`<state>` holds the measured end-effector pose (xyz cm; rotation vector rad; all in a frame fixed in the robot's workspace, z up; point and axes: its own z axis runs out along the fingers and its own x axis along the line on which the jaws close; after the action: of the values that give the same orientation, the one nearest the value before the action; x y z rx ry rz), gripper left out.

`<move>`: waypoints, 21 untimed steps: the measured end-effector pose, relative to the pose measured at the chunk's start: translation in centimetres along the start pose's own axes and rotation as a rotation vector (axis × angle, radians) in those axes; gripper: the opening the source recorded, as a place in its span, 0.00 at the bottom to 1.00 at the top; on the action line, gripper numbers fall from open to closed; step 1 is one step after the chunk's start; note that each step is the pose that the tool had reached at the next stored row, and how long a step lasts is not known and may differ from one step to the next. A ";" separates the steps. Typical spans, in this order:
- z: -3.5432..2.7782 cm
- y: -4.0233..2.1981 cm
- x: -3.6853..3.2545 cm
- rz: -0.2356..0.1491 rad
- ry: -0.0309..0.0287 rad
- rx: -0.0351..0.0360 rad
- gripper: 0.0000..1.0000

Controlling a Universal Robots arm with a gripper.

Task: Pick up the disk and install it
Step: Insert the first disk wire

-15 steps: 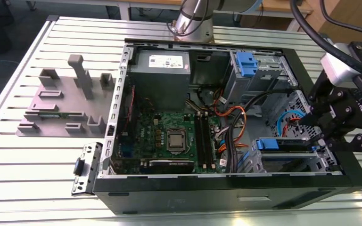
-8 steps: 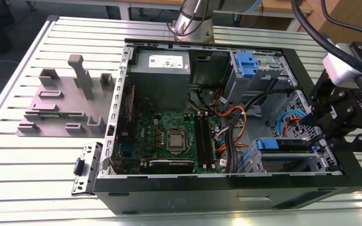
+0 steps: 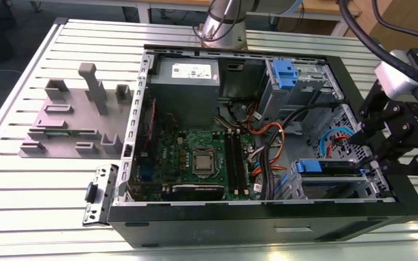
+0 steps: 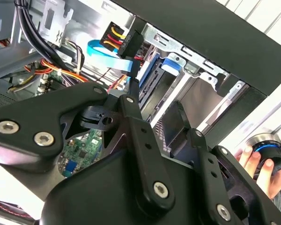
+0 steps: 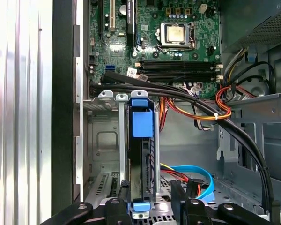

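A slatted metal bench [image 3: 20, 179] is seen carrying an open computer case [image 3: 267, 225], which takes up the centre and right of the exterior view. Inside it, a motherboard [image 3: 194, 157] lies at lower centre, a grey power supply [image 3: 187, 76] at upper centre, and a second blue-handled caddy [image 3: 284, 73] in the upper right bay. A grey fixture [image 3: 71, 119] stands on the bench at the left of that view.

The disk [image 3: 329, 167] is found in the drive cage [image 3: 339, 187] at the lower right of the case, its blue caddy handle facing the motherboard. In the first wrist view the disk [image 5: 142, 154] is seen edge-on, slotted between the cage's metal rails at centre frame, so it is judged to be seated in its bay or very nearly so. Whether it is pushed fully home cannot be told.

The pincer [image 3: 372, 152] is held at the right edge of the case, just beside the disk's outer end. Its fingers [image 5: 116, 211] are seen flanking the disk's lower end in the first wrist view; whether they are clenched on it or released cannot be told.

A person's hand [image 4: 260, 164] on a knob is seen at lower right of the second wrist view.
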<state>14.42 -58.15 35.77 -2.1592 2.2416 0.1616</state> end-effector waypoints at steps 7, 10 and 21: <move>0.00 -0.28 -0.01 0.000 -0.0001 0.0000 0.47; -0.01 -0.40 -0.02 0.000 0.0000 0.0000 0.47; -0.03 -0.84 -0.04 0.000 -0.0001 0.0000 0.47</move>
<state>15.26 -58.15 35.75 -2.1590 2.2417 0.1616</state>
